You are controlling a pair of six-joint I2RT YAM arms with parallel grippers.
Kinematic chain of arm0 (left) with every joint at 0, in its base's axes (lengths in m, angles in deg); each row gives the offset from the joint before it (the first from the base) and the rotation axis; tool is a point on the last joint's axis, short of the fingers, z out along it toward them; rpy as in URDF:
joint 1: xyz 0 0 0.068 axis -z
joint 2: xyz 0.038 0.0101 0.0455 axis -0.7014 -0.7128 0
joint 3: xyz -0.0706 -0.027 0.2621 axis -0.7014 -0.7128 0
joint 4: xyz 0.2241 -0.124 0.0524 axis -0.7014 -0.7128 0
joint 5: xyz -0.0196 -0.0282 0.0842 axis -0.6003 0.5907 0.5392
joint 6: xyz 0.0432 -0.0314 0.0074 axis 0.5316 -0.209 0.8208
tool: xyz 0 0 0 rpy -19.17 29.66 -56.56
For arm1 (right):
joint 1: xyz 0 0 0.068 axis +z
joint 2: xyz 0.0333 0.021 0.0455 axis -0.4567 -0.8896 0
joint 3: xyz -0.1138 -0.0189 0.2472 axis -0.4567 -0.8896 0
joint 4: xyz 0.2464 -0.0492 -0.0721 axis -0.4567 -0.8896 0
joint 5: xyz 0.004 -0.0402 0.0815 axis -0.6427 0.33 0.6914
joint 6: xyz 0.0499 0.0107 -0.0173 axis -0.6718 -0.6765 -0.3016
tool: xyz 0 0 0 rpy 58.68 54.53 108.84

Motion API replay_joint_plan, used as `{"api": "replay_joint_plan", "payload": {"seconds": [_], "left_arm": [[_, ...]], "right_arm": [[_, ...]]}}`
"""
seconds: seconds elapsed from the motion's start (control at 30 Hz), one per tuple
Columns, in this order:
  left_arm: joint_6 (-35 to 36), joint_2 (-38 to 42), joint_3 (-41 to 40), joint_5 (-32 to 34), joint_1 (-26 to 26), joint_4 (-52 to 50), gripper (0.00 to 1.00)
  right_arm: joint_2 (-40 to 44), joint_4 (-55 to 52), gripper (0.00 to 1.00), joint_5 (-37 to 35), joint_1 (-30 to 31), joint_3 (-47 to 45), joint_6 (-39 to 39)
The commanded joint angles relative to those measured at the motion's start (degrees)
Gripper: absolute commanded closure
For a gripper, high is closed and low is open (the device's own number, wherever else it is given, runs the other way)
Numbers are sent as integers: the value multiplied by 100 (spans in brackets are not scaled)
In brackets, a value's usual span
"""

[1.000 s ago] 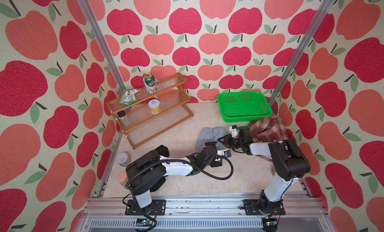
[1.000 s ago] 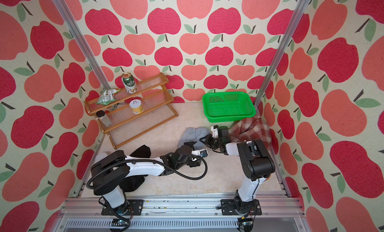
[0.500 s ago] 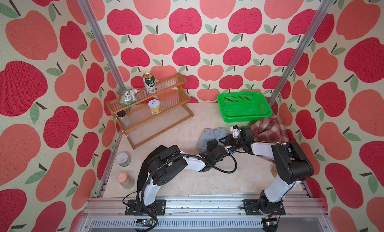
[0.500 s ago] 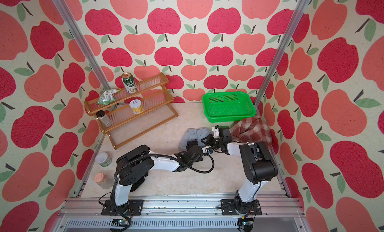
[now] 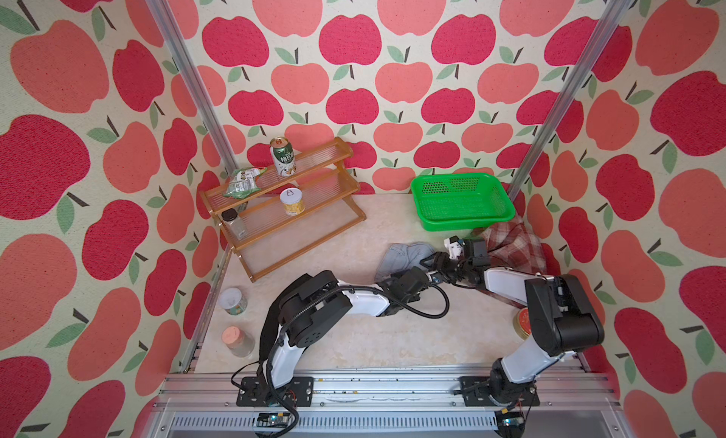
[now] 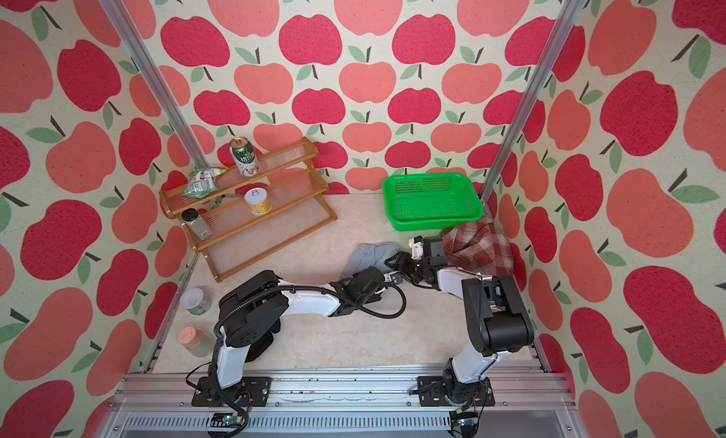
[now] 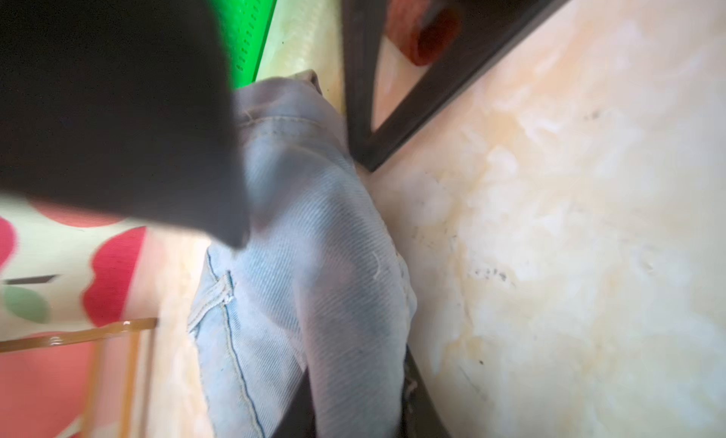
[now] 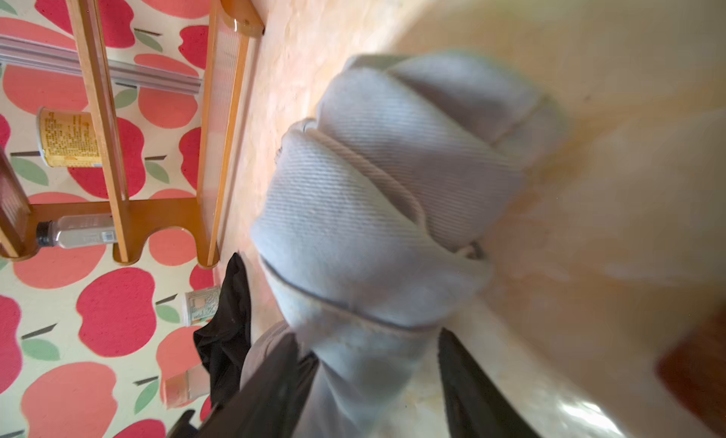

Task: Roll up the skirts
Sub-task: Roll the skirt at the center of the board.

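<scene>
The light blue denim skirt (image 5: 404,257) lies bunched and partly rolled in the middle of the table in both top views. My left gripper (image 7: 357,408) is shut on a fold of it. My right gripper (image 8: 373,389) stands open around the roll's end, one finger (image 8: 275,385) against the cloth and a gap beside the other. Both grippers meet at the skirt's right end (image 6: 395,269). The plaid skirt (image 5: 514,245) is heaped at the right wall behind my right arm. The black skirt (image 8: 230,322) lies crumpled under my left arm, mostly hidden.
A green mesh basket (image 5: 461,200) stands at the back right. A wooden rack (image 5: 286,196) with a can, a tin, a bottle and a packet is at the back left. Two jars (image 5: 232,300) stand by the left wall. A red-lidded tin (image 5: 522,322) sits by my right arm.
My left arm swung in to the denim skirt and its gripper closed on a fold. The right gripper, shut on the skirt before, has opened.
</scene>
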Motion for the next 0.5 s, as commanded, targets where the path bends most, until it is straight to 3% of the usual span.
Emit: {"api": "replay_joint_plan", "payload": {"seconds": [0.0, 0.23, 0.3, 0.47], "left_arm": [[-1359, 344, -170, -1318, -479, -536, 86], [-2539, 509, -173, -3291, -1137, -161, 82], [-2940, 480, -196, -3937, -1343, 109, 81], [-3727, 232, -341, -4853, -1668, 906, 81]], "right_arm": [[414, -470, 27, -149, -161, -99, 364], [732, 82, 13, 168, -211, -619, 155], [762, 462, 3, 333, -204, -832, 16], [550, 1294, 2, 648, -199, -1117, -286]]}}
